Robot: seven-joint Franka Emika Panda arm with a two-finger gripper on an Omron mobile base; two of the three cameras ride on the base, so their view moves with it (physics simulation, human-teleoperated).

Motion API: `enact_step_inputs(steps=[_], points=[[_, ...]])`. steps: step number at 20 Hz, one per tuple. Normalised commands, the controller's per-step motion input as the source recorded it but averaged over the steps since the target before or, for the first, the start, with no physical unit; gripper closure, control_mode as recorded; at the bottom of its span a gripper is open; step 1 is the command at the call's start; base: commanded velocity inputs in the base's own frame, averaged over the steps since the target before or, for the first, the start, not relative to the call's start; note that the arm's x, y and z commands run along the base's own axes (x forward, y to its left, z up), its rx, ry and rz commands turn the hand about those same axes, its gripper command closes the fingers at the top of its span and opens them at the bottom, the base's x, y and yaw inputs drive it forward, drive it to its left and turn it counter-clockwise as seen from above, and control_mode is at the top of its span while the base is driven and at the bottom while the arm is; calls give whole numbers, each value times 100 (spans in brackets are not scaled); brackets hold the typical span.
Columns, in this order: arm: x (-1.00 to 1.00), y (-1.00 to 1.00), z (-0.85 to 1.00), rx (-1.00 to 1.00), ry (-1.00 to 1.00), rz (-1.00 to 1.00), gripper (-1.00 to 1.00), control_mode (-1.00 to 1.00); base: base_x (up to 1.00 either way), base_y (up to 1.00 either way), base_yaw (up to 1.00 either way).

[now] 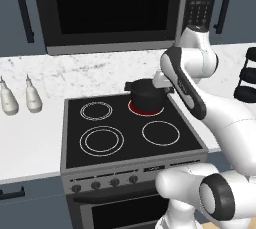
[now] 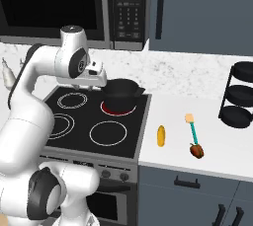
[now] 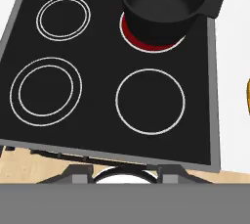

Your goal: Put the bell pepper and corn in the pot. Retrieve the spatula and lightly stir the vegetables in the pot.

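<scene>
The black pot (image 1: 146, 95) (image 2: 120, 94) (image 3: 163, 3) stands empty on the stove's back right burner, which glows red. On the white counter right of the stove lie the yellow corn (image 2: 161, 135) (image 3: 247, 96), the dark red bell pepper (image 2: 196, 151) and the green-handled spatula (image 2: 192, 130). The pepper rests at the near end of the spatula's handle. My gripper (image 2: 93, 83) (image 3: 124, 171) hangs high over the stove, left of the pot, pointing down. Its fingers stand apart with nothing between them.
The black stove top (image 1: 125, 143) has four burner rings and a row of knobs (image 1: 105, 183) along its front. Two pale bottles (image 1: 20, 99) stand on the left counter. A black tiered rack (image 2: 239, 94) stands at the far right. A microwave (image 1: 112, 8) hangs above.
</scene>
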Motion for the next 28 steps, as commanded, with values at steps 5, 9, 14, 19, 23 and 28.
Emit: enact_step_inputs(steps=[5,9,14,19,23,28], points=[[-18,-9,-15,-3,-2,0,-100,-100,0,0,0],[-2,-83,-83,-5,0,-1,-100,-100,0,0,0],[2,-100,-99,-9,1,-3,-100,-100,0,0,0],[63,-62,-68,-3,15,0,-100,-100,0,0,0],[70,-71,-46,0,12,0,-100,-100,0,0,0],[54,-95,-51,0,0,1,-100,-100,0,0,0]])
